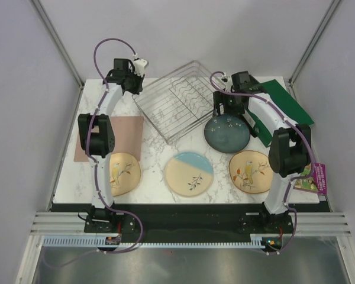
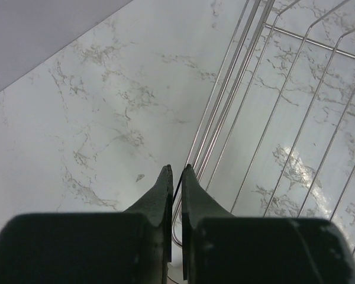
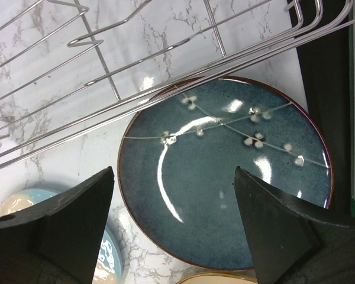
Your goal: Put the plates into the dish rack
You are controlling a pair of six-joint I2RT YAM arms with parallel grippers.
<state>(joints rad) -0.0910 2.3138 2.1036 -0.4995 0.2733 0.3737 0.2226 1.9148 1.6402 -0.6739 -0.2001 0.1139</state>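
Note:
The wire dish rack stands at the back middle of the table, holding no plates. The dark slate-blue plate lies flat just right of its near corner. The cream and light-blue plate and two bird plates lie flat along the front. My right gripper is open, above the slate-blue plate, its fingers spread over it. My left gripper is shut on the rack's left rim. In the top view it is at the back left.
A green ring binder lies at the back right, touching the slate-blue plate's right side. A brown mat lies at the left under the left arm. A purple packet sits at the table's right front edge.

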